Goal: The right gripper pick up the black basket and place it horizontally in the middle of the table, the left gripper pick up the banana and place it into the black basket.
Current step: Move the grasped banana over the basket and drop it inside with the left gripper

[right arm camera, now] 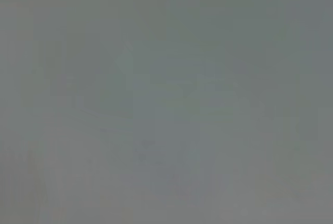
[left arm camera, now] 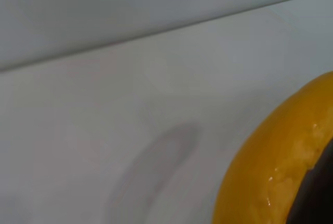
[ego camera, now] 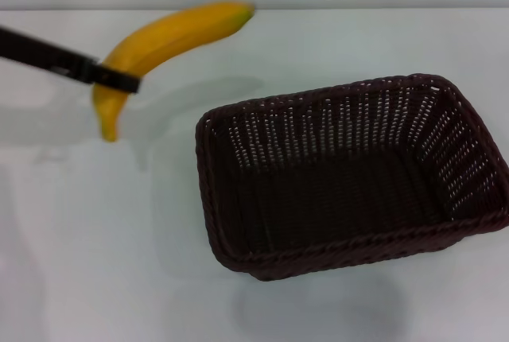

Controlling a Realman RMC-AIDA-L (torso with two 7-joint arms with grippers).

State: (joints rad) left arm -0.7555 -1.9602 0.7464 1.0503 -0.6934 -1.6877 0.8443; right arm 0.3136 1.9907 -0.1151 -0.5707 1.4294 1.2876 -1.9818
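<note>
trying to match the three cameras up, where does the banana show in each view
Head view: the banana is at upper left, lifted off the table, with the left gripper shut on it, left of the black basket.
Left wrist view: a yellow curve at the lower right corner.
Right wrist view: not in it.
Shared landmark: the banana's shadow on the white table.

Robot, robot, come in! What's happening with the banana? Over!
Left gripper shut on smooth yellow banana, lifted above white table. Dark woven wicker basket sits mid-table, empty. Right gripper unseen. Path open.
</note>
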